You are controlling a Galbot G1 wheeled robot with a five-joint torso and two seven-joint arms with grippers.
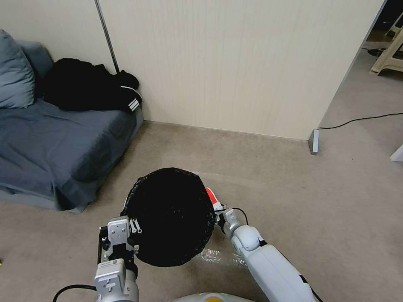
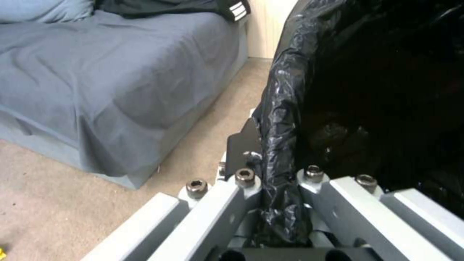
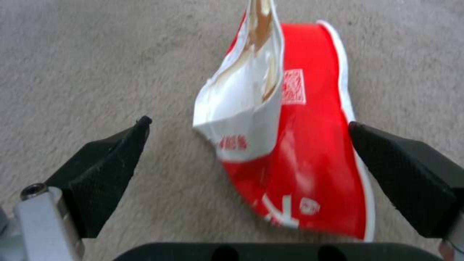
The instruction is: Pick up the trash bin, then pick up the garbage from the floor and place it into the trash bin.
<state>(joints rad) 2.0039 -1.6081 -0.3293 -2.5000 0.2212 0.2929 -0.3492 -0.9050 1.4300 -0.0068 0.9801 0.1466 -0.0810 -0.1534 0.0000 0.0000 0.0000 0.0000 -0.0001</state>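
On our left side, our left gripper is clamping the liner rim of the trash bin; to the right, our right gripper is hanging spread over the red-white packet, lying lengthwise between its pads on the carpet.

- Trash bin: lined with crinkled, glossy black plastic film.
- Red-white packet: smooth, shiny, creased wrapper.
- Floor: matt beige short-pile carpet.
- Right gripper: finger pads matt, finely textured black.
- Left gripper: smooth brushed grey metal links.
- Sofa: soft, wrinkled blue-grey cloth.
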